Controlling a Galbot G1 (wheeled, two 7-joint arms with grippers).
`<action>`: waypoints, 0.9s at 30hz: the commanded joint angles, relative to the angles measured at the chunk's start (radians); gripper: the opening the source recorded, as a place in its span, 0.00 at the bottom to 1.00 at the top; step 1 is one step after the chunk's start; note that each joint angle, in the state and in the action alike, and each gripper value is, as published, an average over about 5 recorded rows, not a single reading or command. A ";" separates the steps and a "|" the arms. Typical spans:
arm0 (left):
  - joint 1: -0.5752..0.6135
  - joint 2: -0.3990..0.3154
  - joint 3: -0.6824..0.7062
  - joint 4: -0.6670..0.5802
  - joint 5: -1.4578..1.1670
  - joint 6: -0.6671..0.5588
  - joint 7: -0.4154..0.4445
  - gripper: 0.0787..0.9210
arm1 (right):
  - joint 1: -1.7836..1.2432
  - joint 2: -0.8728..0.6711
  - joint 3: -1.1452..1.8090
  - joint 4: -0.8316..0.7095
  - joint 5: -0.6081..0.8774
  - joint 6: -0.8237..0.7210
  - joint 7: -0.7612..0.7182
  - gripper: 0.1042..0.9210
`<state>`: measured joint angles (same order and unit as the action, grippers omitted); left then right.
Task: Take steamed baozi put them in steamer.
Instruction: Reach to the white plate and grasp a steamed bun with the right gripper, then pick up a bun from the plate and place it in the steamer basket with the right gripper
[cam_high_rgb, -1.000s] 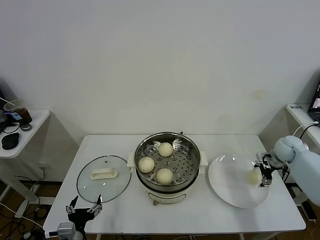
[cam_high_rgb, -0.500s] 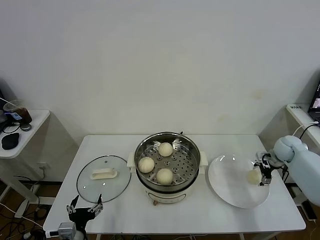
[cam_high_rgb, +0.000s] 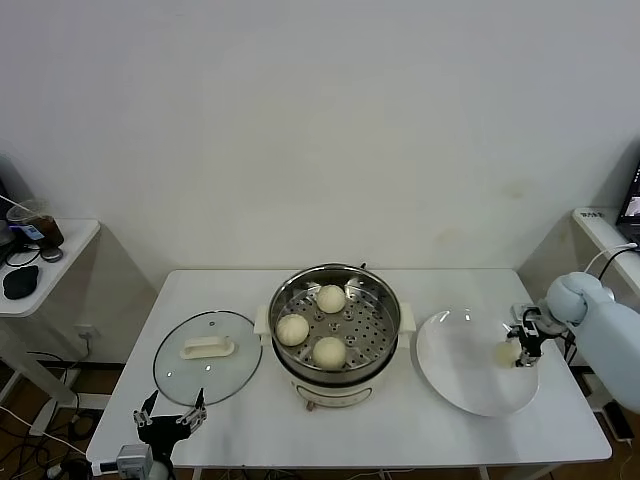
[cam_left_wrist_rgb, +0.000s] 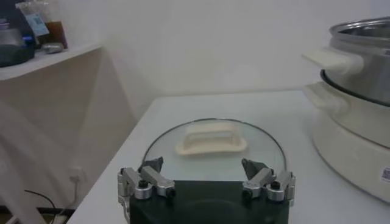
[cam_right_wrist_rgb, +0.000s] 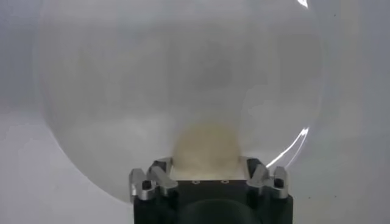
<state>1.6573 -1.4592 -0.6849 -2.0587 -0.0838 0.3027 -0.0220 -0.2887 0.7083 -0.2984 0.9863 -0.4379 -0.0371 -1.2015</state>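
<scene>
Three round cream-white buns (cam_high_rgb: 319, 326) sit in the shiny steel steamer (cam_high_rgb: 379, 345); right gripper (cam_high_rgb: 521, 346) grasps a fourth (cam_high_rgb: 507, 352) on the white round plate (cam_high_rgb: 455, 370); left gripper (cam_high_rgb: 169, 412) spread.

A white table (cam_high_rgb: 250, 400) carries a glass lid (cam_high_rgb: 207, 356), the steamer (cam_high_rgb: 335, 335) and a white plate (cam_high_rgb: 470, 365).

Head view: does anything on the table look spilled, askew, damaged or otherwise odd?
Nothing stands out. Three steamed baozi sit apart on the perforated tray of the steamer, the fourth baozi is on the white plate at the right end effector, and the glass lid lies flat beside the steamer.
</scene>
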 joint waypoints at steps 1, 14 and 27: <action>0.000 0.001 0.000 0.000 0.000 0.000 0.000 0.88 | 0.007 -0.002 -0.007 0.001 0.013 -0.004 0.003 0.52; -0.012 0.000 0.005 -0.005 0.039 -0.010 -0.010 0.88 | 0.385 -0.158 -0.375 0.277 0.419 -0.203 -0.029 0.44; -0.008 0.008 0.032 -0.059 0.040 -0.004 -0.017 0.88 | 1.015 0.046 -0.915 0.490 0.919 -0.463 -0.025 0.44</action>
<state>1.6488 -1.4518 -0.6599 -2.0972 -0.0523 0.2978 -0.0388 0.3622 0.6583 -0.8931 1.3347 0.1597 -0.3302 -1.2262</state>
